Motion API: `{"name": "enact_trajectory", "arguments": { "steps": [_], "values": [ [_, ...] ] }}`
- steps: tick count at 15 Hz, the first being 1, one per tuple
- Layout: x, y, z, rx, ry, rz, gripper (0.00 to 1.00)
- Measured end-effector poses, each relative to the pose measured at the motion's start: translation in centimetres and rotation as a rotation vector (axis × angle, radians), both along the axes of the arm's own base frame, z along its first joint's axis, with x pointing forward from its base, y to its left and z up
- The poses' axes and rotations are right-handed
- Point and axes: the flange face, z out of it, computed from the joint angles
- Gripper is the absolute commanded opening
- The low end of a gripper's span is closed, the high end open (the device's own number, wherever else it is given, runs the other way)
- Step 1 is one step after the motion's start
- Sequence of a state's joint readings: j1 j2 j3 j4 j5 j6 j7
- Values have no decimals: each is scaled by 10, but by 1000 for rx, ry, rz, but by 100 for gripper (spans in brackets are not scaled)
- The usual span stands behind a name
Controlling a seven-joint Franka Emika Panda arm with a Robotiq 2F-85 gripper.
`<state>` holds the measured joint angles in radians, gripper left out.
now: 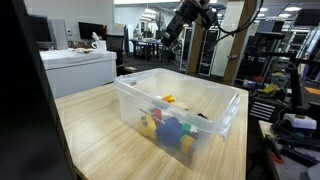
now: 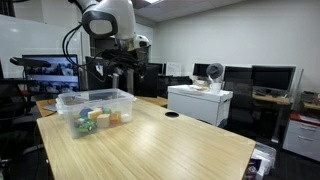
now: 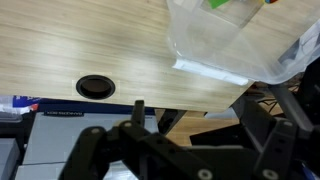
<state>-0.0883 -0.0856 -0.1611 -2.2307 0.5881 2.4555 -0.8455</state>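
Note:
A clear plastic bin point(image 1: 130, 88) stands on the wooden table point(image 1: 90, 130); it also shows in the other exterior view as the bin point(image 2: 70, 112) and in the wrist view as a bin corner point(image 3: 225, 45). Inside lie several small toys, among them a yellow one point(image 1: 148, 125), a blue one point(image 1: 176, 132) and an orange one point(image 1: 168, 99). My gripper point(image 1: 168, 38) hangs well above the bin's far side. In the wrist view the gripper point(image 3: 200, 115) is open, fingers wide apart, nothing between them.
A round cable hole point(image 3: 95, 86) is set in the tabletop near its edge. A white cabinet point(image 2: 198, 102) with a small device on top stands beyond the table. Desks, monitors point(image 2: 270, 78) and shelving surround the area.

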Motion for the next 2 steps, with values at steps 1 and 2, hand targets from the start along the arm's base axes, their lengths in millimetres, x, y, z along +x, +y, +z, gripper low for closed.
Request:
{"name": "enact_trajectory", "arguments": {
  "steps": [1, 2],
  "values": [
    [0, 0, -1, 0, 1, 0, 100],
    [0, 0, -1, 0, 3, 0, 100]
  ]
}}
